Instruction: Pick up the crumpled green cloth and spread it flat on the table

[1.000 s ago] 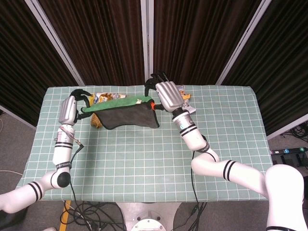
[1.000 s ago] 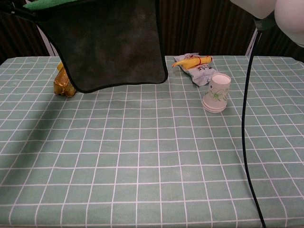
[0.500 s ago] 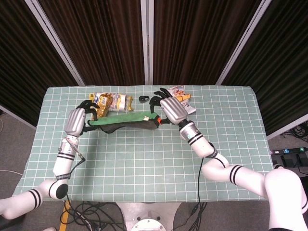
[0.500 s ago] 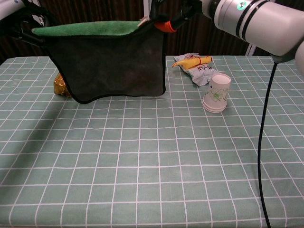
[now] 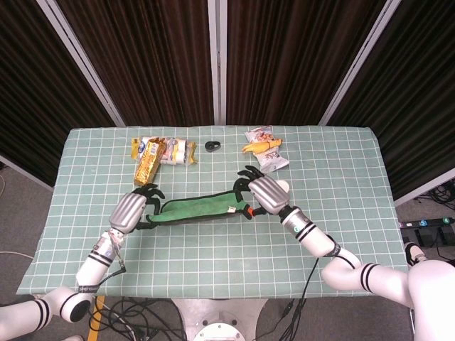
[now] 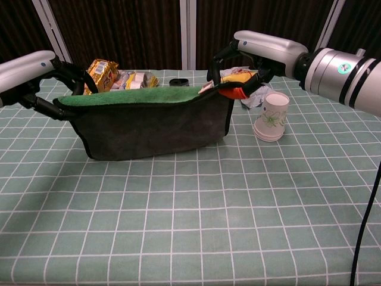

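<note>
The green cloth (image 5: 200, 208) hangs stretched between my two hands, its green face up along the top edge (image 6: 134, 96) and its dark underside (image 6: 155, 128) drooping toward the table. My left hand (image 5: 134, 208) grips the left end, seen in the chest view as the left hand (image 6: 50, 80). My right hand (image 5: 259, 193) pinches the right end near an orange tag; the chest view shows the right hand (image 6: 241, 65) there. The cloth's lower edge hangs just above or on the checked tablecloth (image 6: 190, 214); I cannot tell which.
A white paper cup (image 6: 271, 116) stands upside down close to my right hand. Snack packets (image 5: 162, 151) lie at the back left, a yellow-and-white packet (image 5: 265, 148) at the back right, and a small black ring (image 5: 211, 145) at the back centre.
Both hands have come down and toward the table's front with the cloth held taut between them. The cloth now hangs lower, near the tabletop.
</note>
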